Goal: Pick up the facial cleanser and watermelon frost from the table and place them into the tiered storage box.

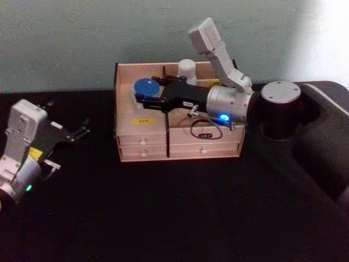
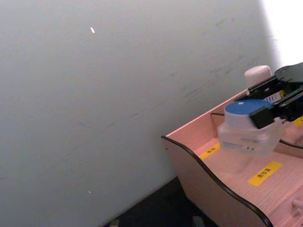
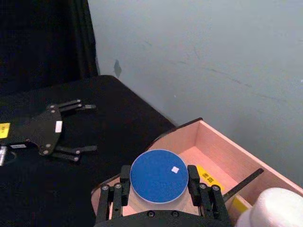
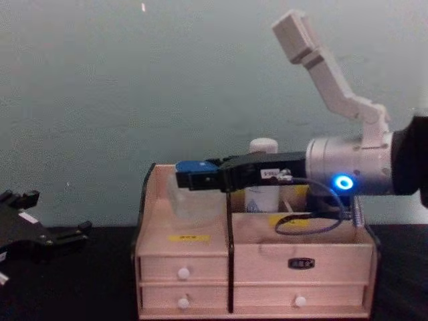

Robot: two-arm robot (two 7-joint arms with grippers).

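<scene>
Centrally, the right hand [image 1: 148, 90] reaches across the tiered storage box [image 1: 180, 146], its two fingers closed on opposite sides of the watermelon frost [image 3: 158, 176] at the level of the blue lid. The jar is within the box's left upper compartment; whether its base touches the compartment floor cannot be told. The facial cleanser [image 1: 187, 70] stands upright in a rear compartment, just beside the hand. The left hand [image 3: 90, 127] hangs idle over the black worktop [image 1: 163, 218], well apart from the box, fingers spread and holding nothing. Handling note: the jar looks rigid, smooth-walled and probably breakable, and fairly dense for its squat form. A grip across the lid rim or shoulder seems surest, since the clear walls may slip. Release should be low and gentle.
</scene>
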